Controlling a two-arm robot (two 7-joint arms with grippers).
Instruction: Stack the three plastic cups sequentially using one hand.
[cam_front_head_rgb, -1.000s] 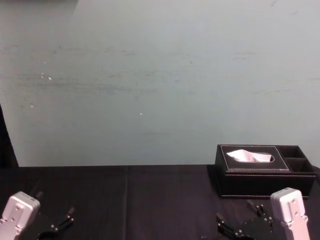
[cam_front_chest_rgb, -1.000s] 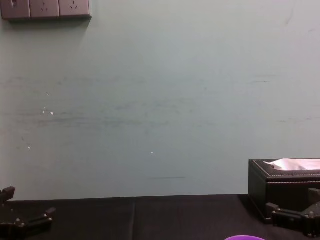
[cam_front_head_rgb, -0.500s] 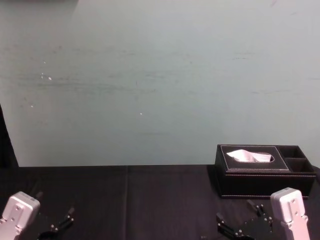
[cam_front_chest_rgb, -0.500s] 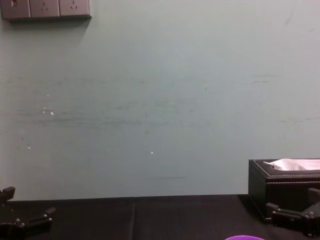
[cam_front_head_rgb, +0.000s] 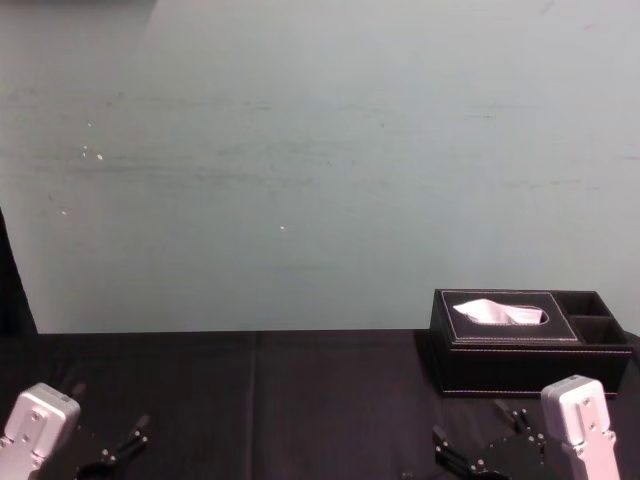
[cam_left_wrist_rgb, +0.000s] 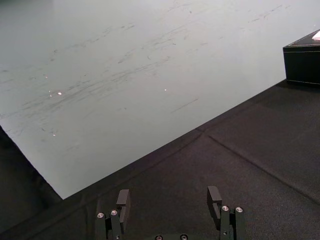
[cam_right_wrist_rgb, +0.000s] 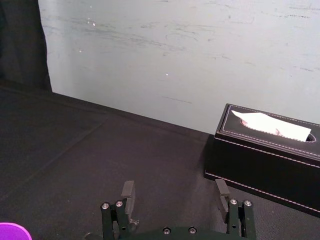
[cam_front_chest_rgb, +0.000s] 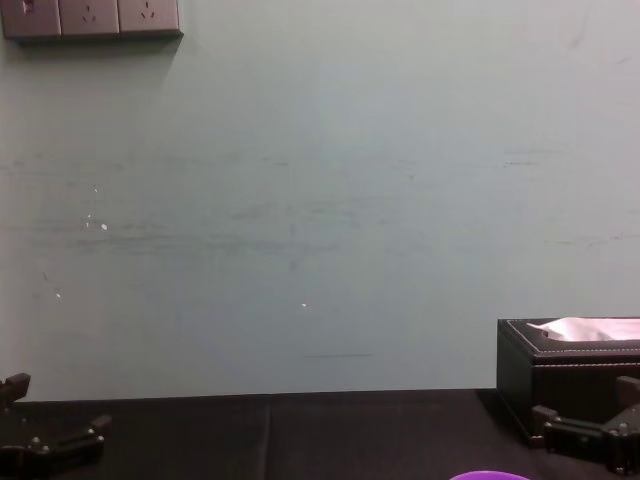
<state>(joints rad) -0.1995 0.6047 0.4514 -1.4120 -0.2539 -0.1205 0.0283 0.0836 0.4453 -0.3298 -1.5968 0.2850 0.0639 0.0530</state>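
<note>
Nothing grasped yet; a blind reach looks risky.
Nearest, the purple cup (cam_front_chest_rgb: 490, 476) sits at 1 o'clock; right gripper (cam_right_wrist_rgb: 175, 197) and left gripper (cam_left_wrist_rgb: 167, 200) hang spread, empty. Farther, at 2 o'clock, the tissue box (cam_right_wrist_rgb: 265, 150) could be clipped by a wide swing.

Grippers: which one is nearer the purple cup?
The right gripper, jaws open, near the black tissue box; the purple cup shows its rim just beside it. The left gripper, also open, sits far to the left.

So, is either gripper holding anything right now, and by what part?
Nothing is held. The left gripper and right gripper are both open and empty; the purple cup is untouched.
</note>
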